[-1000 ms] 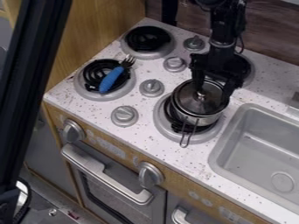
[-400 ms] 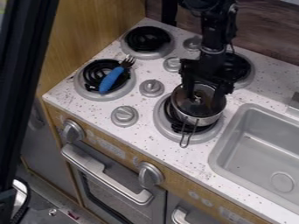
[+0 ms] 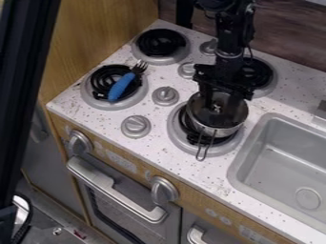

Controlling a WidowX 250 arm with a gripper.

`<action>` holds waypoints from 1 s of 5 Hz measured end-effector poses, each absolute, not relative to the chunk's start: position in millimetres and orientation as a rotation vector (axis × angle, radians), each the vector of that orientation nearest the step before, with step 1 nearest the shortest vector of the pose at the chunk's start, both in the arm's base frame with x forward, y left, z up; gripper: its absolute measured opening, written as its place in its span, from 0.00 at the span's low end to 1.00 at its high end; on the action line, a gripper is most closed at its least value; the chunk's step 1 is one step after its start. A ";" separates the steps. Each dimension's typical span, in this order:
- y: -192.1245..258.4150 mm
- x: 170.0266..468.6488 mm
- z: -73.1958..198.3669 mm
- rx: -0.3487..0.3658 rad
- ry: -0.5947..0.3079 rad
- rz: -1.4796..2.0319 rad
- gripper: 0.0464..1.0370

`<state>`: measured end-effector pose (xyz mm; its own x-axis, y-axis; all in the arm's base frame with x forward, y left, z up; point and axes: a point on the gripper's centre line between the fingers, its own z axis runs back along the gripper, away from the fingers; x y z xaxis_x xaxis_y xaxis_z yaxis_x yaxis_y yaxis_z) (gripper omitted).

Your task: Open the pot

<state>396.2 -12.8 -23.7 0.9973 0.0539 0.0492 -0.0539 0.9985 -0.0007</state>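
fingers apart, hanging over the lid with 1 on each side of its knob; whether they touch it i cannot tell. the lid sits on the pot just below them, so the pot looks closed. its wire handle runs out from beneath the fingers toward the oven front, away from the grasp. the lid is round, so the knob's place in the gap seems to matter most: low enough between the fingers, it could be squeezed and lifted straight up; off to 1 side, it might slip or tip the lid. the blue-handled fork lies well apart from the fingers, opposite the sink.
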 end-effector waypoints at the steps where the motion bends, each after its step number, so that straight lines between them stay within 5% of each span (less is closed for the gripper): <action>1: -13.6 397.0 -21.9 -0.007 -0.046 0.042 0.31; 2: -13.6 398.5 -21.2 -0.010 -0.040 0.026 0.23; 5: 32.1 427.5 13.7 0.019 -0.095 0.078 0.23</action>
